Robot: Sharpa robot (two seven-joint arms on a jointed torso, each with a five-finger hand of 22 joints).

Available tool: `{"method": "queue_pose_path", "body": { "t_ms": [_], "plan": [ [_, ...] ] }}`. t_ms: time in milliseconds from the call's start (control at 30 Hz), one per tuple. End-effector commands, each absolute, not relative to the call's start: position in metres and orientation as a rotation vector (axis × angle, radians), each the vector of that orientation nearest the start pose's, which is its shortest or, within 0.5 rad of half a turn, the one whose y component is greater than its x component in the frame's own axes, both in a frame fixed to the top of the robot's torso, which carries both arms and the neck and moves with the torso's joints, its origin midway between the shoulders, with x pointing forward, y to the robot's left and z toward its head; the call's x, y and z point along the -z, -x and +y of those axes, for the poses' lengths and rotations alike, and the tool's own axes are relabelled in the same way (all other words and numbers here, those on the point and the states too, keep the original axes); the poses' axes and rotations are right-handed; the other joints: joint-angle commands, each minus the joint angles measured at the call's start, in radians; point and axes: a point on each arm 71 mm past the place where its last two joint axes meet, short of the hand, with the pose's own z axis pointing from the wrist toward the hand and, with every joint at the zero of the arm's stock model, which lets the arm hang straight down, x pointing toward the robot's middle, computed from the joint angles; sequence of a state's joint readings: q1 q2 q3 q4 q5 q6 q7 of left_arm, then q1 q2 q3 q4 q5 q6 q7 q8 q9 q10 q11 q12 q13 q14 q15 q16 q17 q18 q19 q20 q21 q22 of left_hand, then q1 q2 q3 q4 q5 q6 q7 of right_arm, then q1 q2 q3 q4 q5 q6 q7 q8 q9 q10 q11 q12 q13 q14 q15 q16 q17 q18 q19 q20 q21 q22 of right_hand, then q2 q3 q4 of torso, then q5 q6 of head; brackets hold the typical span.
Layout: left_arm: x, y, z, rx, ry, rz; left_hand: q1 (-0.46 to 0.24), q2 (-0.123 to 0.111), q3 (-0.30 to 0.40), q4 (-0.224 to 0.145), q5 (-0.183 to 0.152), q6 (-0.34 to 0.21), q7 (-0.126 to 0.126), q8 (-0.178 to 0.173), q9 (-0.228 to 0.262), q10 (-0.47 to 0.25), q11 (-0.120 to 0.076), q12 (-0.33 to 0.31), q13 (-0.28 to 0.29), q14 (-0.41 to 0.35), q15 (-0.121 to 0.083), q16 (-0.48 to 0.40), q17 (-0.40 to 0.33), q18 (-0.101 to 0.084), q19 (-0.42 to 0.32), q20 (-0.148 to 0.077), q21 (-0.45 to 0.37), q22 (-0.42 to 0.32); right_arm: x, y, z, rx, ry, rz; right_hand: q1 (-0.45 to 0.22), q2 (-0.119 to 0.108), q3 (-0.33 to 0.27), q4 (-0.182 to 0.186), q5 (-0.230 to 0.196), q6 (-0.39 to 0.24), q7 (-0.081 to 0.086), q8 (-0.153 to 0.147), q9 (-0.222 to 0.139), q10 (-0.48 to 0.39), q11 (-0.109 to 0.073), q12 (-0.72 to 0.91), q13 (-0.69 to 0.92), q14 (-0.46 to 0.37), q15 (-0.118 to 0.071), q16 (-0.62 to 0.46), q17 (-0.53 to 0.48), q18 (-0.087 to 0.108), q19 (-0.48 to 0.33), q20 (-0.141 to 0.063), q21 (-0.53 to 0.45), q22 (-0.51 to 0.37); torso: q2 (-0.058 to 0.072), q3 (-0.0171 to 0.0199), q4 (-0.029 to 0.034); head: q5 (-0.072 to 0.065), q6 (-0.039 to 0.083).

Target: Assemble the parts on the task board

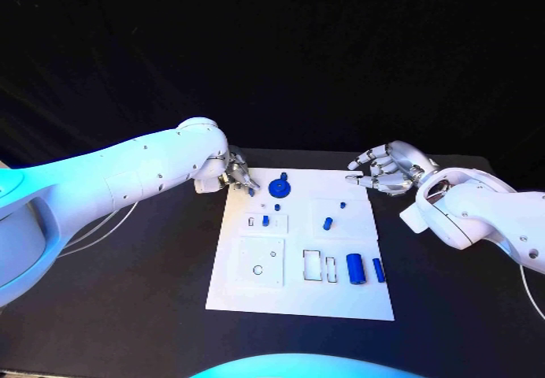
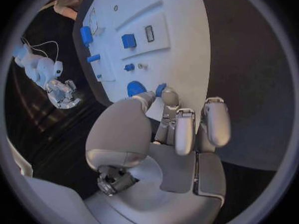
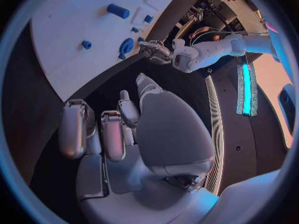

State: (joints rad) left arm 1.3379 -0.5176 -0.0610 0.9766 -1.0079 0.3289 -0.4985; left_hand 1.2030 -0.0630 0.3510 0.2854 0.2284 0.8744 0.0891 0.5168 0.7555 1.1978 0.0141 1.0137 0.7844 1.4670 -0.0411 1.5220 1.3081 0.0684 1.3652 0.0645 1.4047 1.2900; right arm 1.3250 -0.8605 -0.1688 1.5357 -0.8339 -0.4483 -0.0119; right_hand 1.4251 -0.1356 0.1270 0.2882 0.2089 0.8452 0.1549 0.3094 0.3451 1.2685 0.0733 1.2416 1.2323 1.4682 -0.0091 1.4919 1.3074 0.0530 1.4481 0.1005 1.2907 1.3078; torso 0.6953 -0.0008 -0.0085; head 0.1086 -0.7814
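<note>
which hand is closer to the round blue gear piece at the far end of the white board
Left. The left hand hovers right beside the round blue gear, fingertips at a small blue piece. The right hand hangs off the board's far right corner, well apart from it.

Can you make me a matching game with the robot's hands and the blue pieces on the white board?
Things:
1. left hand
2. right hand
3. round blue disc
4. blue cylinder

Places or states:
A. lies near the board's front right part
B. hovers off the board's far right corner, fingers apart, holding nothing
C. lies at the far edge of the board
D. reaches over the board's far left corner, fingers by the disc

Pairs: 1-D, 2-B, 3-C, 4-A
</note>
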Motion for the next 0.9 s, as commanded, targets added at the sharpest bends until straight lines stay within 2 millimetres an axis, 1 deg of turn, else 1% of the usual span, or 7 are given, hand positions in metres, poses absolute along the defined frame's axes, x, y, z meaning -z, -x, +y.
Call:
{"method": "queue_pose_path", "body": {
  "t_ms": [33, 267, 467, 500, 533, 733, 900],
  "plan": [
    [0.192, -0.578, 0.206, 0.312, 0.281, 2.355, 0.014, 0.000, 0.010, -0.001, -0.005, 0.005, -0.006, 0.007, 0.004, 0.004, -0.005, 0.008, 0.001, 0.077, -0.007, 0.005, 0.177, -0.001, 0.007, 0.000, 0.004, 0.002, 0.170, -0.492, -0.215, -0.901, -0.368, 1.684, -0.001, 0.000, 0.006, 0.000, 0.004, -0.008, 0.001, 0.008, -0.001, -0.003, -0.002, -0.001, 0.001, 0.061, 0.005, -0.004, 0.100, 0.011, -0.004, -0.001, -0.004, 0.079, 0.000, 0.0005, -0.0003, 0.000, -0.002],
    [0.193, -0.578, 0.206, 0.324, 0.279, 2.367, 0.060, 0.001, 0.057, -0.010, -0.007, 0.004, -0.011, 0.013, 0.018, 0.006, -0.009, 0.007, -0.003, 0.078, -0.011, 0.006, 0.180, -0.002, 0.008, -0.003, 0.005, 0.005, 0.170, -0.492, -0.214, -0.902, -0.368, 1.686, -0.001, 0.000, 0.006, 0.000, 0.004, -0.008, 0.001, 0.008, -0.001, -0.003, -0.002, -0.001, 0.001, 0.061, 0.005, -0.004, 0.100, 0.011, -0.004, -0.001, -0.004, 0.079, 0.000, 0.0003, -0.0003, -0.001, -0.005],
    [0.192, -0.578, 0.207, 0.338, 0.295, 2.367, 0.126, -0.013, 0.177, -0.057, -0.005, 0.005, -0.016, 0.024, 0.046, 0.014, -0.015, 0.007, -0.004, 0.079, -0.017, 0.008, 0.184, -0.003, 0.011, -0.008, 0.008, 0.012, 0.170, -0.492, -0.214, -0.902, -0.368, 1.687, 0.000, 0.001, 0.007, 0.000, 0.005, -0.007, 0.000, 0.008, -0.001, -0.002, -0.002, 0.000, 0.001, 0.061, 0.005, -0.005, 0.099, 0.011, -0.004, -0.001, -0.005, 0.078, 0.000, 0.0000, -0.0002, -0.001, -0.007],
    [0.192, -0.578, 0.208, 0.342, 0.302, 2.362, 0.125, -0.031, 0.261, -0.082, -0.006, 0.002, -0.013, 0.035, 0.068, 0.021, -0.014, 0.005, -0.006, 0.080, -0.015, 0.009, 0.185, -0.004, 0.013, -0.009, 0.010, 0.017, 0.170, -0.492, -0.214, -0.901, -0.368, 1.687, 0.000, 0.001, 0.007, 0.000, 0.005, -0.007, 0.000, 0.008, -0.001, -0.002, -0.002, 0.000, 0.001, 0.061, 0.005, -0.005, 0.099, 0.011, -0.004, -0.001, -0.005, 0.078, 0.000, 0.0000, -0.0002, -0.001, -0.006],
    [0.192, -0.578, 0.208, 0.344, 0.307, 2.358, 0.114, -0.041, 0.302, -0.095, -0.006, 0.002, -0.013, 0.041, 0.081, 0.026, -0.015, 0.007, -0.006, 0.080, -0.015, 0.009, 0.185, -0.004, 0.014, -0.009, 0.010, 0.018, 0.170, -0.492, -0.214, -0.902, -0.368, 1.687, 0.000, 0.001, 0.007, 0.000, 0.005, -0.007, 0.000, 0.008, -0.001, -0.002, -0.002, 0.000, 0.001, 0.061, 0.005, -0.005, 0.099, 0.011, -0.004, -0.001, -0.005, 0.078, 0.000, 0.0002, 0.0001, 0.000, -0.005],
    [0.189, -0.574, 0.214, 0.381, 0.354, 2.336, 0.073, -0.079, 0.416, -0.152, -0.001, 0.006, -0.016, 0.060, 0.120, 0.041, -0.017, 0.011, -0.002, 0.081, -0.019, 0.010, 0.188, -0.006, 0.021, -0.011, 0.016, 0.030, 0.170, -0.492, -0.215, -0.901, -0.369, 1.686, 0.000, 0.001, 0.007, 0.000, 0.006, -0.007, 0.000, 0.009, -0.001, -0.003, -0.002, -0.001, 0.001, 0.061, 0.005, -0.005, 0.098, 0.011, -0.005, -0.001, -0.007, 0.077, -0.001, 0.0012, 0.0017, 0.001, -0.006],
    [0.187, -0.567, 0.217, 0.432, 0.389, 2.327, 0.034, -0.119, 0.488, -0.195, 0.039, 0.023, -0.022, 0.071, 0.142, 0.065, -0.023, 0.026, 0.017, 0.083, -0.025, 0.012, 0.193, -0.010, 0.035, -0.016, 0.029, 0.050, 0.170, -0.492, -0.216, -0.898, -0.371, 1.685, -0.001, 0.002, 0.007, 0.000, 0.007, -0.007, 0.000, 0.009, -0.001, -0.003, -0.002, -0.001, 0.001, 0.061, 0.005, -0.006, 0.098, 0.011, -0.005, -0.001, -0.007, 0.077, -0.002, 0.0007, 0.0031, 0.002, -0.007]
  ]
}}
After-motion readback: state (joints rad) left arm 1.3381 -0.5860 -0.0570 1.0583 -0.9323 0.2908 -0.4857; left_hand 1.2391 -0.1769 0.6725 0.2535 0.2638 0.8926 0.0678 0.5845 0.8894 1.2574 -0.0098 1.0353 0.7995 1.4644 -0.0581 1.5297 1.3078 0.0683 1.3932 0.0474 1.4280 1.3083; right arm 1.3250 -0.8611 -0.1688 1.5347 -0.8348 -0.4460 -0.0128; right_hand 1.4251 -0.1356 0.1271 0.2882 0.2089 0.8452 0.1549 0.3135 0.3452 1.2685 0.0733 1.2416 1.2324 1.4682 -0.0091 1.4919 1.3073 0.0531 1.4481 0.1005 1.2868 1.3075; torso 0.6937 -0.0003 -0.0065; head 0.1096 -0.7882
